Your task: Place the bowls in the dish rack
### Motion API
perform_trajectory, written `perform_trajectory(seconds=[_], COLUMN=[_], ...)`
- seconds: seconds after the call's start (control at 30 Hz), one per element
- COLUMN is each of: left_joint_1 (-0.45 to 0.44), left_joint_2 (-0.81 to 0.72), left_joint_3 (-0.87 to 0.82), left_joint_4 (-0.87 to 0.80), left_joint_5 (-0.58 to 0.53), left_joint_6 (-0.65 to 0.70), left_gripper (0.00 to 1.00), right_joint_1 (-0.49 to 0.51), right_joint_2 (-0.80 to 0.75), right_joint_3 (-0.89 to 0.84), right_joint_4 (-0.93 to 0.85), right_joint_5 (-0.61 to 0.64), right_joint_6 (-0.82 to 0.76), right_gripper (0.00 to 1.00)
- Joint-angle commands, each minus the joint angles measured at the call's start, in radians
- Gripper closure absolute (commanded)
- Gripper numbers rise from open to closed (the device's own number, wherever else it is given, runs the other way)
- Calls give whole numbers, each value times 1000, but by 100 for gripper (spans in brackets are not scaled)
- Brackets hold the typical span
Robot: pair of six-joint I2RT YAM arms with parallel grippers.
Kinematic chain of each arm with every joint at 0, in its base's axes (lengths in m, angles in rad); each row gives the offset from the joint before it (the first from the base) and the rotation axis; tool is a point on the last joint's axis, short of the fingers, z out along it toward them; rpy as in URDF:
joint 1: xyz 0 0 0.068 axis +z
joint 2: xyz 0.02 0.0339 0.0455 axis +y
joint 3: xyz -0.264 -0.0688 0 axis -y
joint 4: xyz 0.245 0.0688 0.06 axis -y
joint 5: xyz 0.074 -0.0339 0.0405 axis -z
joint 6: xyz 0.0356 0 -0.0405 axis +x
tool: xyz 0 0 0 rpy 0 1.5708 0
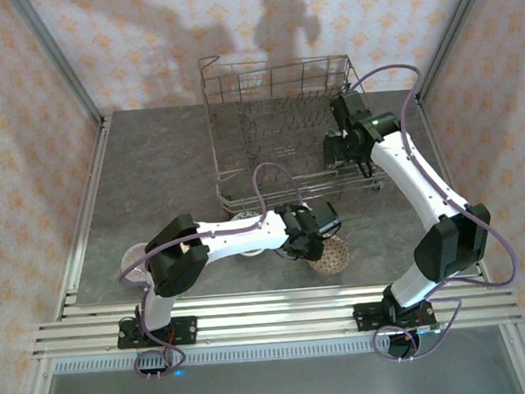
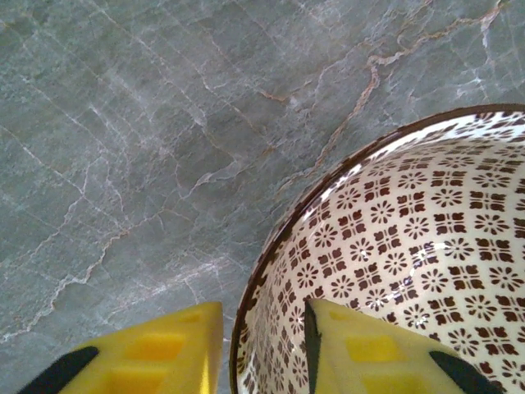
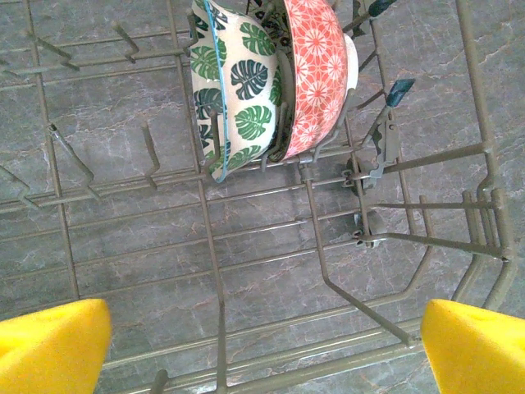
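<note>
The left claw (image 2: 261,345) stands narrowly open astride the rim of the round cream ceramic bowl with brown flower pattern (image 2: 410,246), by the near edge of the grey marbled surface (image 2: 123,123). Best to close squarely on the wall, then lift level. The right claw (image 3: 267,345) hangs wide over the grey wire dish rack (image 1: 276,74).

You'll find the dish rack (image 1: 280,128) at the far middle of the grey table (image 1: 152,169), with your right gripper (image 1: 338,151) inside its right end. Your left gripper (image 1: 316,245) sits at the rim of a brown-patterned bowl (image 1: 333,259) just in front of the rack. A pale bowl (image 1: 130,260) lies partly hidden beside the left arm's elbow.
</note>
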Motion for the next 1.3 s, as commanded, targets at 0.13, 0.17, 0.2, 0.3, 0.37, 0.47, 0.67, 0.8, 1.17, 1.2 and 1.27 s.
perform_trajectory(seconds=[0.13, 0.17, 0.2, 0.3, 0.37, 0.47, 0.67, 0.8, 1.17, 1.2, 1.27], left_joint_1=[-3, -2, -2, -2, -2, -2, -3, -2, -3, -3, 3], left_joint_2=[55, 52, 53, 43, 24, -13, -67, -91, -246, -263, -289], left_joint_3=[51, 54, 56, 66, 70, 78, 103, 119, 99, 100, 131], left_joint_4=[-46, -46, -48, -66, -71, -82, -122, -155, -172, -180, -206], left_joint_5=[-4, -3, -4, -15, -28, -55, -126, -168, -257, -264, -270], left_joint_6=[15, 16, 17, 15, 10, 6, 12, 18, 21, 19, 17], left_gripper=[78, 80, 81, 87, 91, 96, 100, 100, 100, 100, 100], right_joint_1=[-5, -5, -5, -6, -6, -6, -8, -7, -21, -21, -21], right_joint_2=[-9, -8, -7, -2, -1, -9, -28, -48, -99, -107, -125], right_joint_3=[-26, -29, -31, -28, -24, -20, -24, -31, -39, -33, -28], right_joint_4=[23, 25, 28, 28, 25, 22, 20, 19, 7, 2, -1], right_joint_5=[8, 12, 15, 19, 21, 26, 16, 5, -48, -60, -85], right_joint_6=[-19, -19, -19, -20, -19, -21, -17, -11, -13, -18, -27], right_gripper=[3, 3, 3, 3, 4, 3, 4, 4, 7, 9, 14])
